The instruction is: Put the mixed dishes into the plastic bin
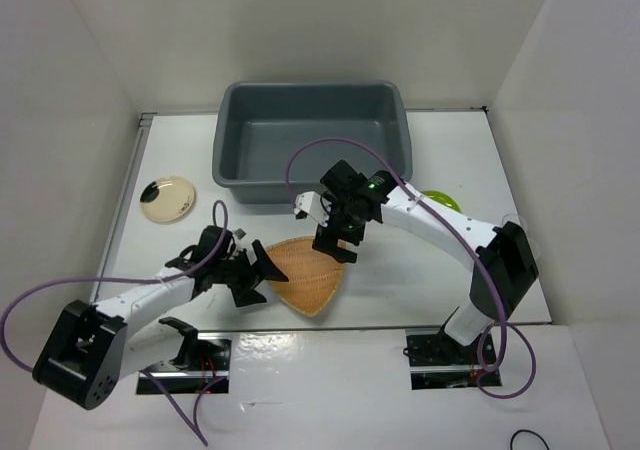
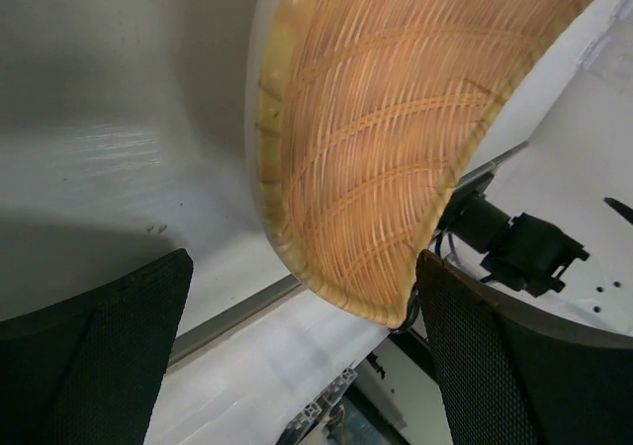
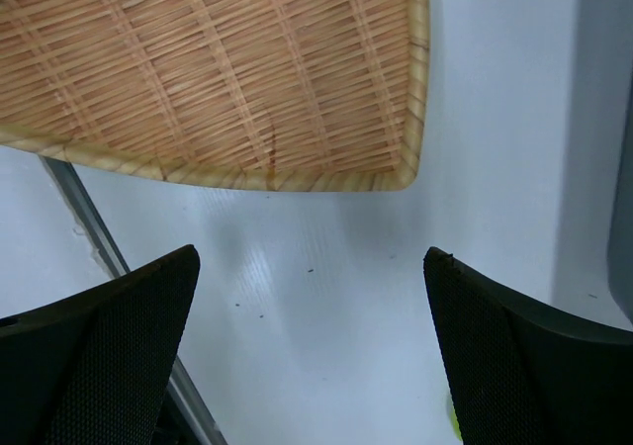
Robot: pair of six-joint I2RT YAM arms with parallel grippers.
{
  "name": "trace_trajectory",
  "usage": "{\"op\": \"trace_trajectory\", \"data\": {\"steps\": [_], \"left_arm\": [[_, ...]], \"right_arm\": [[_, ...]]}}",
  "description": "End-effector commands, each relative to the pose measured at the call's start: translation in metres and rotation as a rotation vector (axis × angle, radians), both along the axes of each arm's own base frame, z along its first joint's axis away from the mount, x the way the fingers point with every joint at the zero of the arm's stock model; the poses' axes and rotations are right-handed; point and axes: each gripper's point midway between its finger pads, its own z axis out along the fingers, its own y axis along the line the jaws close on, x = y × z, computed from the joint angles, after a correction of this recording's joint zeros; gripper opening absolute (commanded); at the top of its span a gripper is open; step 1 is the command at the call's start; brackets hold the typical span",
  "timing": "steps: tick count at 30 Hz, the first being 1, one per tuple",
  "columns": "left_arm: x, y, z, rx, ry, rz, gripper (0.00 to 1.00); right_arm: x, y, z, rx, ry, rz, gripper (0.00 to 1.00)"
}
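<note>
Top external view: the plastic bin (image 1: 312, 140), dark grey with rounded corners and a rolled rim, sits at the far middle of the white table (image 1: 420, 270). Its inside looks smooth and bare. Plain white walls (image 1: 300, 30) close the table in on three sides. The orange-brown plate (image 1: 305, 275), a rounded triangle with fine ribbing, lies flat near the front edge, well short of the bin. The left gripper (image 1: 258, 278) is at the plate's left edge and the right gripper (image 1: 336, 250) hangs over its far corner. A cream plate (image 1: 168, 199) with dark marks lies far left. A lime-green dish (image 1: 440, 202) shows beside the right arm, partly hidden by it.

Left wrist view: the plate (image 2: 386, 119) fills the upper frame, and its surface reads as woven strips with a paler raised rim. The left gripper (image 2: 307, 366) is spread wide and grips nothing (the plate's rounded tip comes near one black, textured finger (image 2: 514, 366)). A metal strip (image 2: 232, 316) runs along the glossy table edge.

Right wrist view: the right gripper (image 3: 312, 366) is also spread wide with nothing between its fingers (image 3: 99, 346). It hovers over bare table just off the plate's (image 3: 218, 69) corner. The bin's grey wall (image 3: 618, 119) shows at the right edge.
</note>
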Motion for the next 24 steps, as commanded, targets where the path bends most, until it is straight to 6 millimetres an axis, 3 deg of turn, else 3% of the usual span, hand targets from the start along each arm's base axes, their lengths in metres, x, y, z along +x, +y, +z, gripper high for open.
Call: {"op": "trace_trajectory", "data": {"steps": [1, 3, 8, 12, 18, 20, 24], "left_arm": [[0.014, -0.016, 0.006, -0.009, -0.074, -0.058, 1.0], [0.018, -0.021, 0.002, -0.013, -0.067, -0.063, 1.0], [0.003, -0.034, -0.021, -0.016, 0.032, -0.107, 1.0], [0.01, -0.045, -0.02, 0.012, 0.018, -0.129, 1.0], [0.007, -0.055, -0.034, 0.014, 0.039, -0.166, 1.0], [0.011, -0.057, -0.031, 0.005, 0.023, -0.166, 0.95], [0.011, -0.06, -0.027, -0.004, 0.005, -0.176, 0.63]], "right_arm": [[-0.003, 0.008, -0.002, 0.058, 0.025, -0.026, 0.99], [-0.005, 0.012, -0.01, 0.068, 0.042, -0.018, 0.99], [0.005, 0.025, -0.034, 0.073, 0.063, -0.033, 0.99], [0.01, 0.035, -0.041, 0.119, 0.061, -0.079, 0.99], [0.013, 0.021, -0.084, 0.019, 0.068, -0.119, 0.94], [0.011, 0.015, -0.092, -0.002, 0.066, -0.126, 0.92], [0.009, 0.011, -0.093, 0.003, 0.056, -0.148, 0.92]]}}
